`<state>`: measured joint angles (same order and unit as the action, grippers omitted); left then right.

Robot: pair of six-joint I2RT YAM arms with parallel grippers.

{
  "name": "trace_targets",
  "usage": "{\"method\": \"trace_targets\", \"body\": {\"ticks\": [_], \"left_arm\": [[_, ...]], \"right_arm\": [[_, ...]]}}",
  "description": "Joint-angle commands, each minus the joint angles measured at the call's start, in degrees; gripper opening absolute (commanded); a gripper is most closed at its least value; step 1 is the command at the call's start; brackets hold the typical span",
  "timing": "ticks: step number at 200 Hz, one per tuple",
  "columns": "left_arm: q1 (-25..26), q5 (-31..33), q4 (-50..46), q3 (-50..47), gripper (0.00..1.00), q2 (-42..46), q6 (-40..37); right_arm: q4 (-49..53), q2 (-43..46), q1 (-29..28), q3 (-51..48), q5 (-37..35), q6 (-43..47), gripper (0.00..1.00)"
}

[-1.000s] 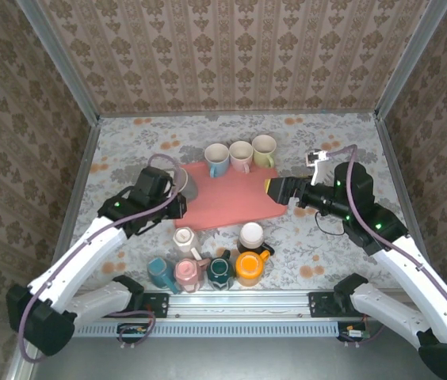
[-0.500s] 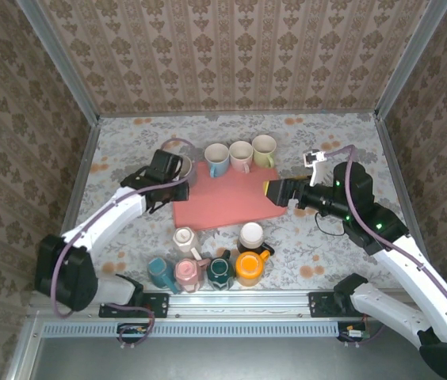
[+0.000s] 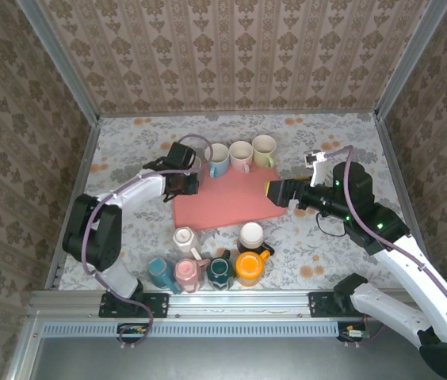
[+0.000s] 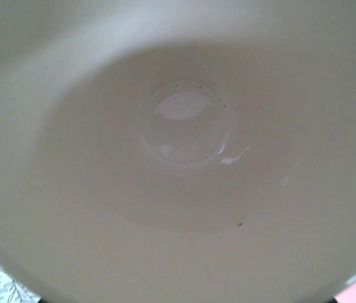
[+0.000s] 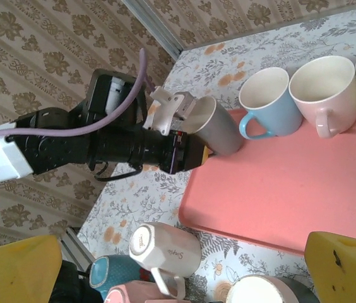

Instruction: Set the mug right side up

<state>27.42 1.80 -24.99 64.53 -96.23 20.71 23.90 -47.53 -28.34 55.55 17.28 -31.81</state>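
A grey mug (image 5: 214,126) leans at the back left corner of the pink mat (image 3: 227,202), its mouth turned up and to the left. My left gripper (image 3: 185,180) is shut on the mug's rim, and the left wrist view looks straight into its pale inside (image 4: 178,158). In the right wrist view the left gripper (image 5: 197,148) reaches in from the left. My right gripper (image 3: 272,190) hovers open by the mat's right edge with nothing between its yellow fingers (image 5: 345,265).
A blue mug (image 3: 216,158), a pink mug (image 3: 241,154) and a pale green mug (image 3: 264,149) stand upright along the mat's back. In front of the mat are an upside-down cream mug (image 3: 184,237) and several more mugs, among them an orange one (image 3: 249,267).
My left arm has swung from the front left toward the back, carrying the grey mug to the mat's back left corner beside the blue mug. The right arm has stayed still.
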Motion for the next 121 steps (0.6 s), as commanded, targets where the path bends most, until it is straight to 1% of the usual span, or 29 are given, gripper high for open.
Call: {"method": "trace_targets", "body": {"ticks": [1,35,49,78,106,109,121], "left_arm": [[-0.7,2.2,1.9,4.1,0.02,-2.0,-2.0],[-0.9,2.9,1.5,5.7,0.07,-4.6,-2.2],[-1.0,3.1,1.5,5.9,0.1,-5.3,-2.1],[-1.0,2.3,2.3,5.7,0.14,-6.2,-2.2],[-1.0,1.9,2.4,6.4,0.24,-7.0,-2.5],[-2.4,1.8,2.4,6.4,0.24,-7.0,-2.5],[-2.7,1.7,2.7,6.1,0.25,-6.9,-2.5]], "right_arm": [[1.4,0.5,-0.3,1.0,-1.0,1.3,1.0],[1.5,0.9,-0.3,0.4,-0.4,1.4,1.0],[1.7,0.9,-0.3,0.4,-0.4,1.6,1.0],[1.4,0.8,-0.3,0.0,-0.2,1.8,1.0],[0.7,0.0,-0.3,0.2,0.6,1.3,1.0],[0.6,-0.1,-0.4,0.2,0.7,1.3,1.0],[0.7,-0.3,-0.4,0.3,0.8,1.2,1.0]]}}
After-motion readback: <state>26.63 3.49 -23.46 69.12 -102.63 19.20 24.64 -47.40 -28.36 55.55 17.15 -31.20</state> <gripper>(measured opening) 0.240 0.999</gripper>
